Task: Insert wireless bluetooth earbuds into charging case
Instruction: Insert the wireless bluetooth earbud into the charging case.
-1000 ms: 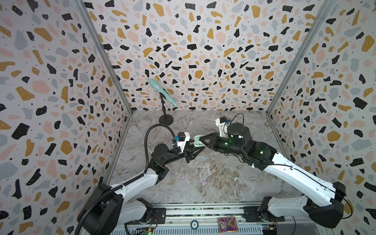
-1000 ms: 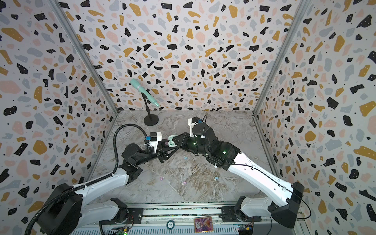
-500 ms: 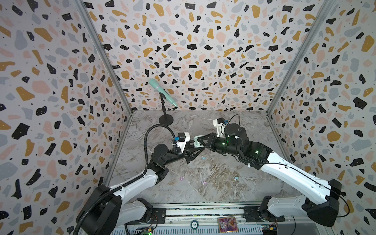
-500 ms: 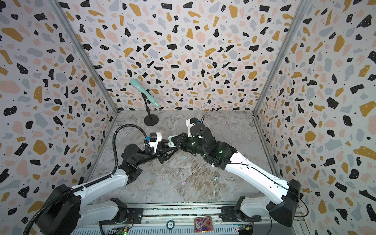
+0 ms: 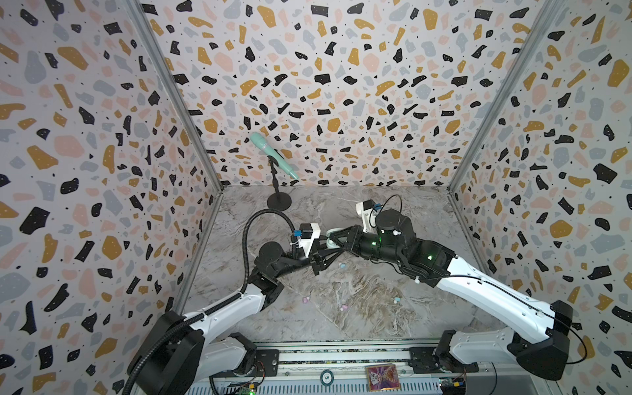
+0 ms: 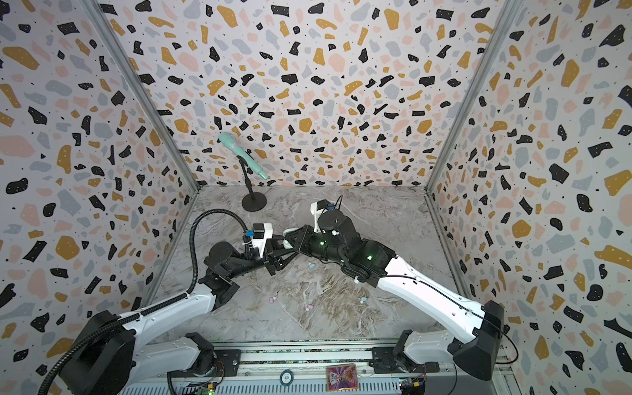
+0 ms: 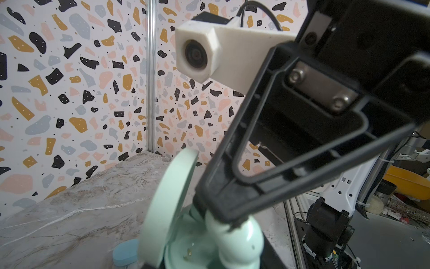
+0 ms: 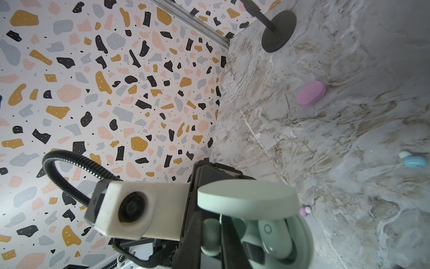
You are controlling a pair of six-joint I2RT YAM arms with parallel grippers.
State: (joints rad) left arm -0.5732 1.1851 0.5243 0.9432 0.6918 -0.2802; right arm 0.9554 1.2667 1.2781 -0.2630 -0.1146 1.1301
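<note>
- Writing: all I can read is "50" on the round token (image 5: 327, 377) on the front rail at 6 o'clock. The card (image 5: 381, 378) just beside it is printed, but too small for me to read.
- mint charging case (image 7: 167, 205): open with the lid tilted up, held off the table (image 5: 427, 212) just toward 12 o'clock from centre, between the two grippers in both top views.
- left gripper (image 5: 326, 252): clamped on the base of the mint charging case.
- right gripper (image 7: 218, 214): pinched tight on the mint earbud (image 7: 235, 235). The bud is down at the case's well, and I can't tell whether it is seated.
- In the right wrist view I see a small ring mark on a mint rounded face inside the case, with nothing I can read.
- pink earbuds: loose on the table, one at 7 o'clock (image 5: 305, 300) and one at 6 o'clock (image 5: 343, 307).
- light blue earbuds: one at 4 o'clock (image 5: 396, 300) and one near centre (image 5: 342, 265), just beside the gripper tips.
- blue case (image 7: 126, 252): flat on the table, just beside the mint charging case.
- pink case (image 8: 310, 93): flat on the table, apart from the grippers and toward the stand base.
- microphone (image 5: 273, 157): mint, tilted on a black stand at 11 o'clock by the back wall.
</note>
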